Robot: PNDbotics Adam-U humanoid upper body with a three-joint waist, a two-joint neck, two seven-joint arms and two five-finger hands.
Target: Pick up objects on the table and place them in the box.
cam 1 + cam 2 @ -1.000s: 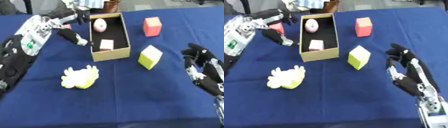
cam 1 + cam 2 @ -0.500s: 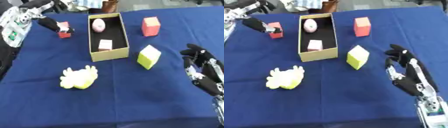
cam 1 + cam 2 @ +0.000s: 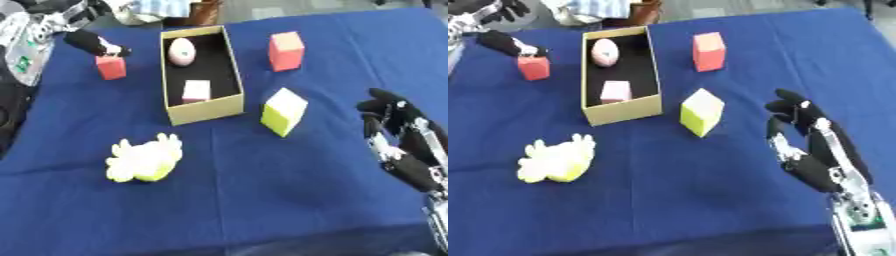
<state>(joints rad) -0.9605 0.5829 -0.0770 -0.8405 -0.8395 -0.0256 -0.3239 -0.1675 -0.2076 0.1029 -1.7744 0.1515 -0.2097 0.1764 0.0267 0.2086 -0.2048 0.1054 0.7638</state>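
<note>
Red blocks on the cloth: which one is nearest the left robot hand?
The small red block left of the box, just below the left robot hand. The other red block stands right of the box.

left hand point(image 3: 92, 42) cut by frame edge, yellow lump point(image 3: 144, 159) blurred

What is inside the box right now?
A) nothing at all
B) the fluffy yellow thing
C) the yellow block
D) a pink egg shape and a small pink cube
D: the box holds a pink egg shape at its far end and a small pink cube nearer, while the yellow block and the fluffy yellow thing lie outside on the blue cloth.
</note>
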